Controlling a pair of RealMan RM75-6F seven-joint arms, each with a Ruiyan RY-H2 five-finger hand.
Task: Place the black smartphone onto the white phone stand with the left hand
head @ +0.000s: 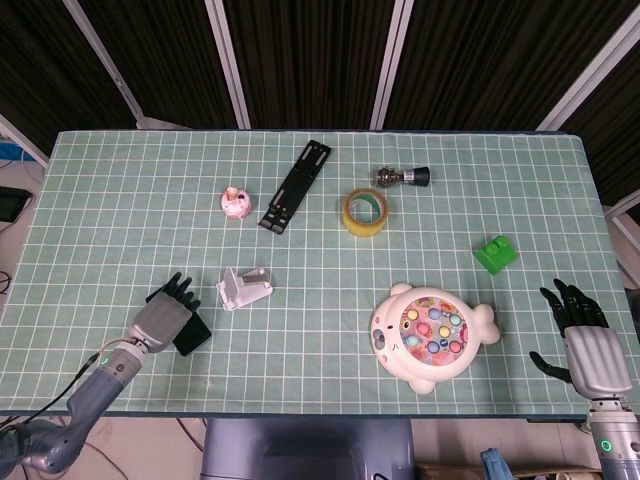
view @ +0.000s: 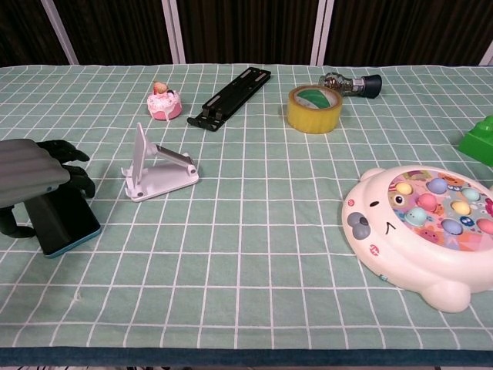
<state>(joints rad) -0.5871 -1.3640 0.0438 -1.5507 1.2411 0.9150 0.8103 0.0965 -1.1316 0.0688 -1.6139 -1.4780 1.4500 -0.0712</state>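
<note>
Left hand (view: 35, 173) sits over the phone (view: 65, 223), fingers curled onto its top; grip unconfirmed. Stand (view: 158, 169) at its 3 o'clock, apart.

This looks like a robot test room, not a home. The table (head: 120, 190) wears a green cloth with white squares. Dark curtains (head: 310, 60) with metal poles hang behind it. Odd things lie spread out on it: a fish toy (head: 430, 335), a tape roll (head: 366, 211), a green block (head: 496, 254), a small cake toy (head: 235, 202).
</note>
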